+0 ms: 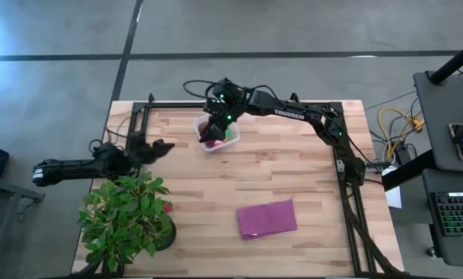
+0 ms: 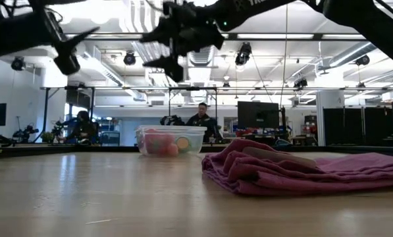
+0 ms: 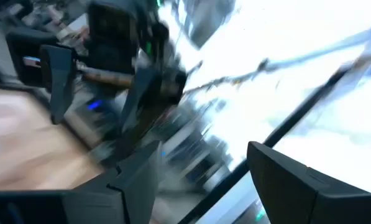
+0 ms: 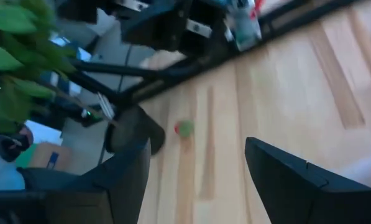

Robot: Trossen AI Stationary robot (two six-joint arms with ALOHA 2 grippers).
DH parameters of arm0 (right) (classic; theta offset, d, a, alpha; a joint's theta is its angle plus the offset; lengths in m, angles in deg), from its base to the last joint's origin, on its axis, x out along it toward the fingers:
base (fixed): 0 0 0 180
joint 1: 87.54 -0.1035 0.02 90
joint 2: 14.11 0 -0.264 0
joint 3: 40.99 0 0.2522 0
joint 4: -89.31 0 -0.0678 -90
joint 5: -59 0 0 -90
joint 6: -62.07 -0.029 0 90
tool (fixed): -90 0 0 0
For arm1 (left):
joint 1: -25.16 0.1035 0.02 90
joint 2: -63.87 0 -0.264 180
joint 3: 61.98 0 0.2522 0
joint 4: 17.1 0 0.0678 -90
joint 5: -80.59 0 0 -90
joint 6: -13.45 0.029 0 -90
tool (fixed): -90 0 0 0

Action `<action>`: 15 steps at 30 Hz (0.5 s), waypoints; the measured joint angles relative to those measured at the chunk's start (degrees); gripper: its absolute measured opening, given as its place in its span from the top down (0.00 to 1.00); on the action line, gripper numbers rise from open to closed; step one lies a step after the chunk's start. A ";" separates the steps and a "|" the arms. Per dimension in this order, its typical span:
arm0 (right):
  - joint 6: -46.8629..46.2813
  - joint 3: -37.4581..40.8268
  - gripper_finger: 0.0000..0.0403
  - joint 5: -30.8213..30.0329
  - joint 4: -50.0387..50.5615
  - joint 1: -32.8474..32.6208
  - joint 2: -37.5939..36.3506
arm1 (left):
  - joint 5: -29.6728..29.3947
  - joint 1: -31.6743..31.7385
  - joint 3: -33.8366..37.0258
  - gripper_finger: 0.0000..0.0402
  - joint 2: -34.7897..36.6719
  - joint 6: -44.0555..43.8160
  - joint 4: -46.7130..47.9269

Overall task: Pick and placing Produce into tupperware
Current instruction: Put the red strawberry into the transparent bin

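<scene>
The clear square tupperware [image 1: 229,138] [image 2: 172,140] stands on the far middle of the table, with pink, red and green produce [image 2: 162,145] inside. My right gripper [image 1: 213,128] [image 4: 197,158] hangs open above it, raised well clear, with nothing between its fingers. In the right wrist view a small green and red piece [image 4: 184,129] lies on the bare wood. My left gripper [image 1: 160,147] [image 3: 201,165] is open and empty, raised over the table's left side, to the left of the tupperware.
A leafy potted plant [image 1: 126,217] stands at the near left corner, close under the left arm. A crumpled purple cloth [image 1: 267,219] [image 2: 301,168] lies near the table's near middle. A black frame [image 1: 347,178] runs along the table's right and far edges. People sit in the room beyond.
</scene>
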 joint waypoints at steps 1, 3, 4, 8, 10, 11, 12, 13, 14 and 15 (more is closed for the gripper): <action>-0.16 -1.00 0.37 -0.01 -0.57 -0.05 0.00 | -1.53 0.04 0.00 0.44 -0.06 -3.10 -2.85; -0.17 -3.35 0.37 0.00 -0.67 -0.08 0.00 | -3.53 0.05 0.00 0.44 -0.14 -4.48 -8.90; -0.17 -4.46 0.37 0.00 -0.68 -0.08 0.00 | -3.73 0.05 0.00 0.44 -0.13 -4.07 -11.93; -0.15 -7.90 0.37 -0.02 0.03 -0.04 -0.02 | -7.36 0.03 -0.04 0.44 -0.11 -2.88 -19.10; 0.53 -9.05 0.37 -0.04 0.21 -0.01 -0.02 | -7.57 0.03 -0.26 0.44 0.00 -2.84 -17.46; 1.27 -9.49 0.37 -0.04 0.25 -0.01 -0.16 | -7.11 0.03 -0.55 0.44 0.10 -3.17 -15.18; 1.97 -10.01 0.37 -0.03 0.28 -0.04 -0.27 | -6.94 0.03 -1.07 0.44 0.13 -4.28 -11.55; 2.35 -10.54 0.37 -0.03 0.28 -0.04 -0.49 | -7.09 0.03 -1.77 0.44 0.05 -5.25 -6.82; 2.47 -11.21 0.37 -0.04 0.42 -0.01 -0.67 | -7.60 0.03 -2.59 0.44 -0.23 -5.63 -1.37; 2.50 -11.87 0.37 -0.03 0.51 -0.01 -0.87 | -8.22 0.03 -3.38 0.44 -0.53 -5.85 4.38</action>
